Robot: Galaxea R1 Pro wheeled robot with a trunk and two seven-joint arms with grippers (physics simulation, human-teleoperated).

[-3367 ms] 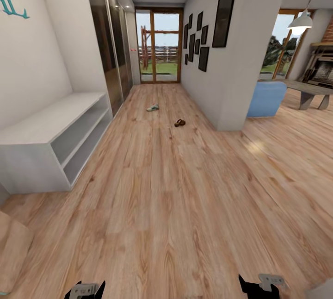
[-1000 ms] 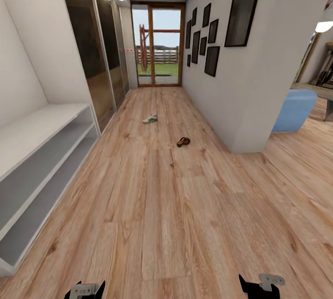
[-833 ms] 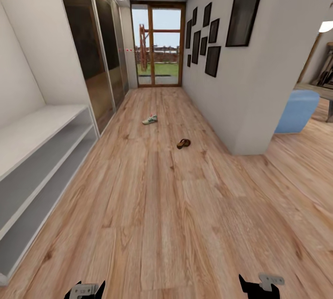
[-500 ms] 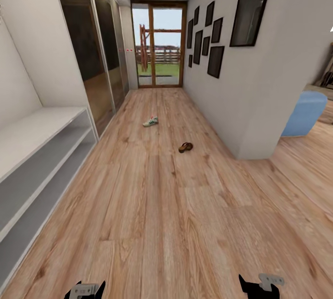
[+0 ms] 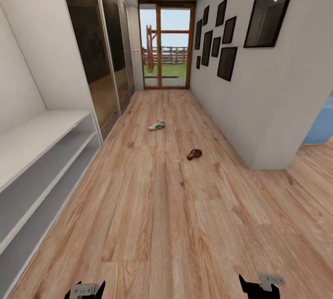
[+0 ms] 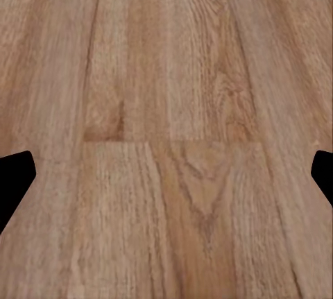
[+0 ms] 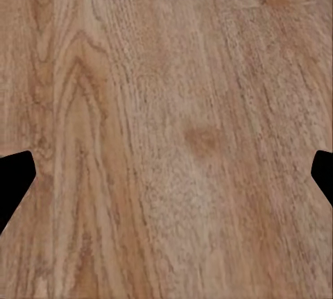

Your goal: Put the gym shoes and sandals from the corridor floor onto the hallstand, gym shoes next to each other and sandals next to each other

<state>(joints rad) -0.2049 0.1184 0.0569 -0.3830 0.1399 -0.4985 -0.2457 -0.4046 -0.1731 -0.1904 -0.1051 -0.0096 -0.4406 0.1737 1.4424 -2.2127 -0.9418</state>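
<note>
One white gym shoe (image 5: 157,125) with green trim lies on the corridor floor (image 5: 175,225) well ahead, slightly left of centre. One brown sandal (image 5: 194,154) lies nearer and to its right, close to the wall corner. The pale hallstand (image 5: 44,134) runs along the left wall, its bench top and two low shelves bare. My left gripper (image 5: 87,289) and right gripper (image 5: 259,285) hang low at the picture's bottom edge, far from both shoes. In the wrist views the left gripper (image 6: 166,181) and right gripper (image 7: 166,181) stand open over bare planks.
Dark mirrored wardrobe doors (image 5: 99,58) line the left wall beyond the hallstand. A glass door (image 5: 166,46) closes the corridor's far end. A white wall corner (image 5: 266,151) with black frames (image 5: 226,63) juts in on the right; past it a blue seat (image 5: 323,127) stands.
The whole view has shifted: the camera has advanced down the corridor, so the shoe and sandal look nearer and lower. The shoes themselves and both grippers have not moved.
</note>
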